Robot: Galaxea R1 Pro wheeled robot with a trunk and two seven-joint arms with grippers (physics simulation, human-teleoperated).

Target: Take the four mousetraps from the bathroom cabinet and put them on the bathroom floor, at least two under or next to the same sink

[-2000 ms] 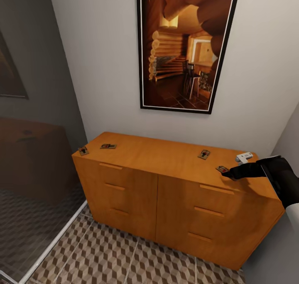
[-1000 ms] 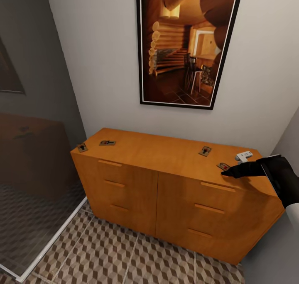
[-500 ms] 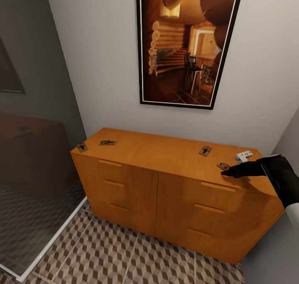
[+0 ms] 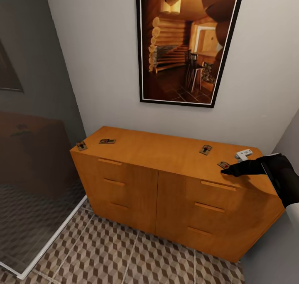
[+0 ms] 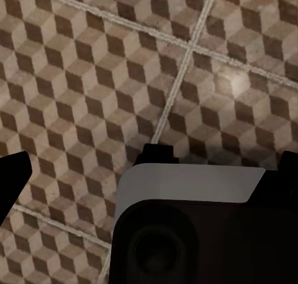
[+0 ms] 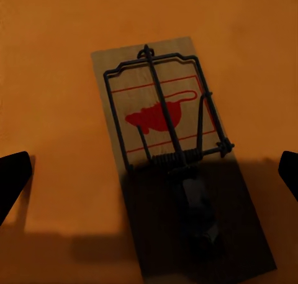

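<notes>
The orange-brown cabinet stands against the wall with four mousetraps on its top. Two mousetraps lie at its left end, a third right of the middle, and a fourth near the front right edge. My right gripper hovers at that fourth trap, open. In the right wrist view the trap, with its red mouse mark, lies flat between the spread fingertips. My left gripper is open above the bathroom floor.
A small white object lies on the cabinet top behind my right gripper. A glass shower wall closes off the left side. A framed picture hangs above the cabinet. Cube-patterned floor runs in front of the drawers.
The head view has shifted slightly, so the cabinet sits a little higher in the picture. My right gripper stays open beside the front right trap. No trap has moved.
</notes>
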